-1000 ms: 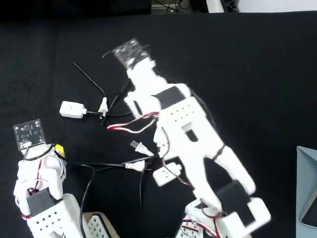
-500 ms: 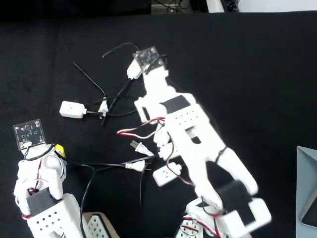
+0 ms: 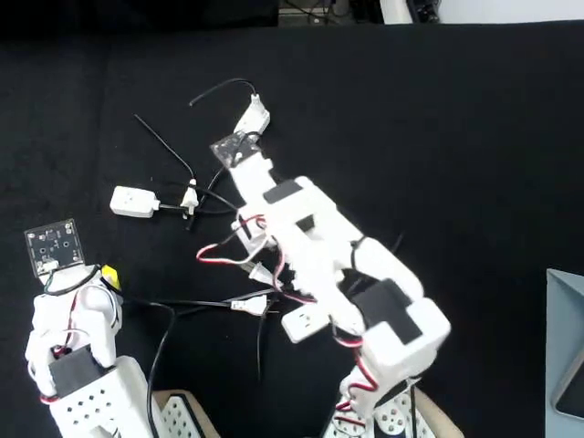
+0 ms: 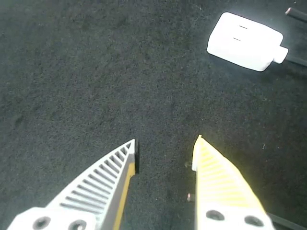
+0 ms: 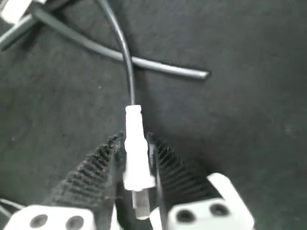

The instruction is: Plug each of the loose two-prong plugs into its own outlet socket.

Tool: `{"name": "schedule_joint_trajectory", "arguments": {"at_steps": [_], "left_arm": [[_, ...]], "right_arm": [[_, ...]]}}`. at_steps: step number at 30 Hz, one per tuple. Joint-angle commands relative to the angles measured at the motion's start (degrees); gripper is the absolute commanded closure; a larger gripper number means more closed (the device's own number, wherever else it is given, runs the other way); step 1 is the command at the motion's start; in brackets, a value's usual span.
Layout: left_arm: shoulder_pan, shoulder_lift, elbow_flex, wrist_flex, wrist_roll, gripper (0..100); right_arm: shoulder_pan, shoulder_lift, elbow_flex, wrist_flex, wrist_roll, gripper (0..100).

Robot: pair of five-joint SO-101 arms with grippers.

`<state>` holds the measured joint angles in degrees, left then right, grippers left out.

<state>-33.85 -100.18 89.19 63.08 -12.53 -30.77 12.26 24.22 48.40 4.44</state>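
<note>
1. The left gripper (image 4: pixel 165 148) hung over the near left of the black table (image 3: pixel 474 137), its jaws spread wide with nothing between them.
2. Beyond it the left socket (image 3: pixel 132 202) lay flat. The small plug (image 3: pixel 190 194) sat just to its right, not pushed in.
3. Left of centre, the right gripper (image 5: pixel 134 137) had its jaws closed narrowly on the held plug (image 5: pixel 134 122). The black cable (image 5: pixel 125 62) ran away from that plug across the table.
4. The far socket (image 3: pixel 254 119) lay just past that arm's wrist.
5. Near the centre, the middle plug (image 3: pixel 260 272) was partly hidden by the arm. The near plug (image 3: pixel 248 306) lay loose beside the near socket (image 3: pixel 306 321).
</note>
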Motion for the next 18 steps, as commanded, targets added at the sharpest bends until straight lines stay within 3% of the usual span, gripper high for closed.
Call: {"name": "schedule_joint_trajectory", "arguments": {"at_steps": [1, 7, 18], "left_arm": [[-0.22, -0.53, -0.31, -0.97, 0.18, 80], [-0.22, -0.53, -0.22, -0.97, 0.18, 80], [-0.22, -0.53, -0.22, -0.97, 0.09, 80]], "right_arm": [[-1.93, 2.77, -11.03, 11.08, 0.70, 91.2], [-2.81, 4.97, -20.00, 19.52, 0.70, 92.0], [-2.90, 8.84, -21.58, 19.43, -1.76, 92.0]]}}
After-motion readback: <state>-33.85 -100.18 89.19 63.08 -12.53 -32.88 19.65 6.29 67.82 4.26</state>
